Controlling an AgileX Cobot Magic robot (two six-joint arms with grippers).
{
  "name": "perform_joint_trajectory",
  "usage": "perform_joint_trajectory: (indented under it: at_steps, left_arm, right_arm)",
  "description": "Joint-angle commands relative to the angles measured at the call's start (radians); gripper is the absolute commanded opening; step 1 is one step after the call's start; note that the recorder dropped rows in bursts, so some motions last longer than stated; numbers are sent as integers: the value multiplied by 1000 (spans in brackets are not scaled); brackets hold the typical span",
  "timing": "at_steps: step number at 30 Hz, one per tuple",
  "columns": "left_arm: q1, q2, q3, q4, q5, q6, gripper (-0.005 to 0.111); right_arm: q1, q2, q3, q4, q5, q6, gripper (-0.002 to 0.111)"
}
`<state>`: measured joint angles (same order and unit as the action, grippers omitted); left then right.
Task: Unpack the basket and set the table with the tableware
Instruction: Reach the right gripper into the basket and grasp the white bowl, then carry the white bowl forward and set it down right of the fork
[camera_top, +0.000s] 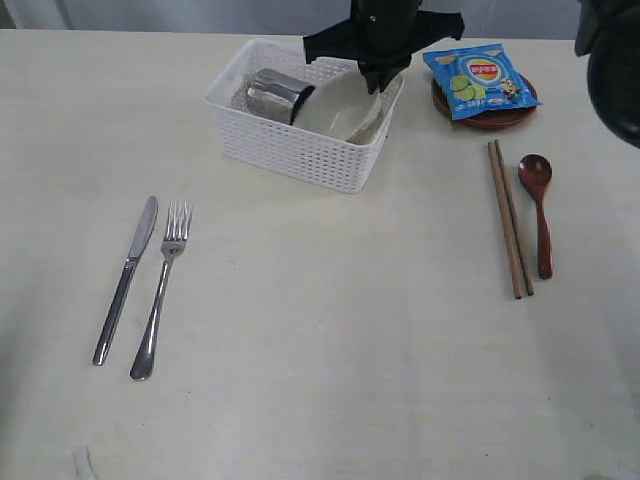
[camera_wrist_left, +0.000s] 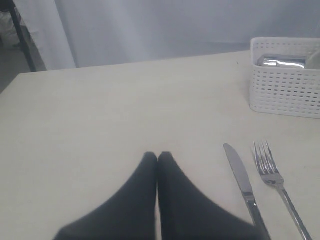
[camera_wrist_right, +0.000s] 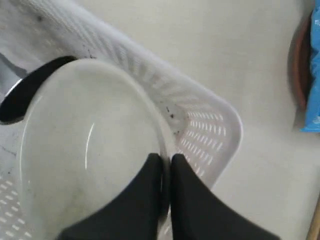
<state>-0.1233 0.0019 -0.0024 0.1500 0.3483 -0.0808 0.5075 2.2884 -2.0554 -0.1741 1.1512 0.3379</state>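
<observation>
Clock directions are read on the exterior view, with 12 at the far edge of the table (camera_top: 330, 350).

1. Nearest, at 8 o'clock: the knife (camera_top: 125, 280) and fork (camera_top: 160, 290) lie side by side, apart, with their long axes running roughly 7 to 1. We judge them already set.
2. The left gripper (camera_wrist_left: 157, 155) hangs outside the exterior view, away from the knife. Its fingers are pressed together with nothing between them. It stands well apart from the basket (camera_top: 290, 150).
3. At 3 o'clock: the chopsticks (camera_top: 510, 220) and spoon (camera_top: 540, 215) lie parallel, on a 12 to 6 axis.
4. At 12 o'clock: the basket holds 2 items. The cup (camera_top: 272, 95) lies on its side at the 9 o'clock end, its mouth turned to the bowl (camera_top: 335, 108). The bowl leans tilted toward the 3 o'clock wall.
5. The right gripper (camera_wrist_right: 165, 157) reaches into the basket from 12 o'clock. Its fingers are narrowed onto the bowl's rim, 1 inside the bowl and 1 in the gap between bowl and basket wall. We judge this a pinch on the rim.
6. Governing relation: the pinched rim sits close to the basket's 3 o'clock wall, so in our judgement the lift must go straight up before any sideways travel. The right arm is plainly the nearer.
7. Farthest, at 1 o'clock: the plate (camera_top: 490, 118) lies under the snack packet (camera_top: 480, 80)
</observation>
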Motion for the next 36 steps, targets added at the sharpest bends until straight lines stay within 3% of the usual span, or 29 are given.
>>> perform_joint_trajectory:
  at_steps: [1,7,11,14,20,26,32,36]
  left_arm:
    - [-5,-2,2,3,-1,-2,0]
    - [-5,-2,2,3,-1,-2,0]
    - [-5,-2,2,3,-1,-2,0]
    - [-5,-2,2,3,-1,-2,0]
    - [-5,-2,2,3,-1,-2,0]
    - [-5,-2,2,3,-1,-2,0]
    - [-5,-2,2,3,-1,-2,0]
    - [-5,-2,2,3,-1,-2,0]
  right_arm:
    - [-8,-72,-3,-30,-8,-34,0]
    - [-16,-300,-3,-78,57,-110,0]
    - [-25,-391,31,244,70,-298,0]
    - [-25,-457,236,505,37,-468,0]
    - [-23,-525,597,740,-110,-633,0]
    - [9,-527,876,823,-299,-748,0]
    - [40,-527,1003,957,-403,-905,0]
    - [71,-527,1026,958,-433,-911,0]
